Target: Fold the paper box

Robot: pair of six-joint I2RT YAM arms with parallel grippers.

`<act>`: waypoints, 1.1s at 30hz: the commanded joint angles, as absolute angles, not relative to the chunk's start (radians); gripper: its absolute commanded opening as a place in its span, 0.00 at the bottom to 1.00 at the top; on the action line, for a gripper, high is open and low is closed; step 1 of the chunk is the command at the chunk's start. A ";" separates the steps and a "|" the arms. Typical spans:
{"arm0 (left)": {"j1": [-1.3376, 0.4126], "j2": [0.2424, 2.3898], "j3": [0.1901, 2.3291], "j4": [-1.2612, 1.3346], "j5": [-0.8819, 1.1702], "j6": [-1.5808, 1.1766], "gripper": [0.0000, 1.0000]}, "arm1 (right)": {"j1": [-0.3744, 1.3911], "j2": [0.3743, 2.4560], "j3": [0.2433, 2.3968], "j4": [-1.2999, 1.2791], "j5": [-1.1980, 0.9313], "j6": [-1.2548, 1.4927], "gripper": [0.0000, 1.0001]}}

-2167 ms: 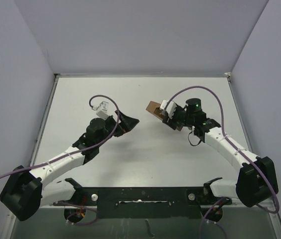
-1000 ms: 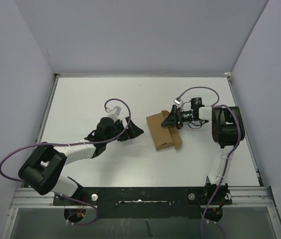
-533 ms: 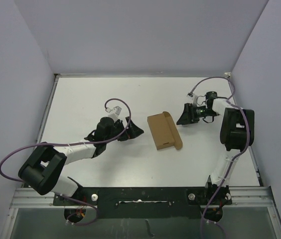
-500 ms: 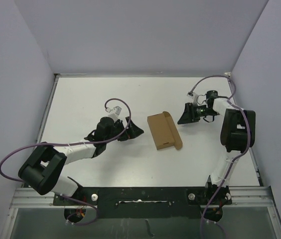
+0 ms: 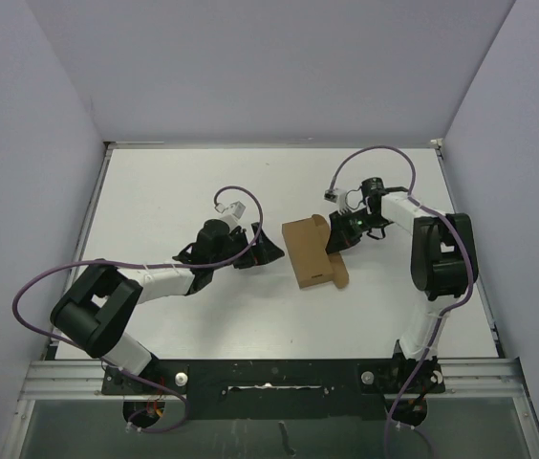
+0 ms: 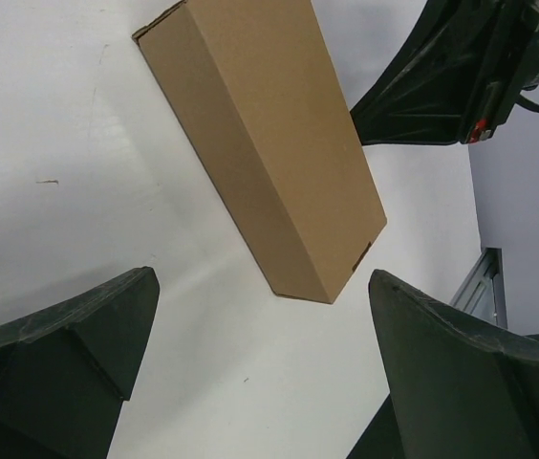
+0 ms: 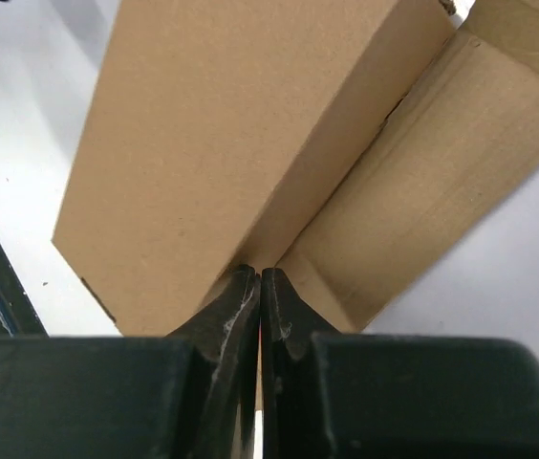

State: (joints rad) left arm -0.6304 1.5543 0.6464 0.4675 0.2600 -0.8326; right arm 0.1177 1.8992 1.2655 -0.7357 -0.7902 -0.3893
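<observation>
Brown paper box on bench, flap unfolded. R end effector, fingers together, at flap crease; L end effector apart, beside box. Next, prob.: push flap over.

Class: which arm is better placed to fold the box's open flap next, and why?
Right, probably. The right hand, shut, sits at the crease between the paper box and its open flap. The left hand stands open on the opposite side, apart from the box.
</observation>
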 commanded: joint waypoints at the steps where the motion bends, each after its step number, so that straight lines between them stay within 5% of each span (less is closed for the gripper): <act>1: -0.635 1.567 0.686 0.475 0.260 -0.804 0.92 | 0.180 1.918 1.273 -0.744 -0.777 -0.421 0.00; 8: -0.635 1.512 0.662 0.414 0.235 -0.765 0.92 | 0.307 1.919 1.314 -0.787 -0.874 -0.475 0.00; 15: -0.626 1.332 0.601 0.328 0.163 -0.665 0.93 | 0.255 1.768 1.282 -0.803 -0.787 -0.579 0.03; 20: -0.573 1.237 0.512 0.474 0.225 -0.690 0.98 | 0.279 1.542 1.131 -0.754 -0.890 -0.781 0.32; 25: -0.533 1.225 0.468 0.539 0.270 -0.733 0.98 | 0.268 1.361 0.927 -0.644 -0.966 -1.006 1.00; 33: -0.628 1.245 0.542 0.329 0.144 -0.595 0.97 | 0.314 1.285 0.765 -0.682 -0.972 -1.320 0.99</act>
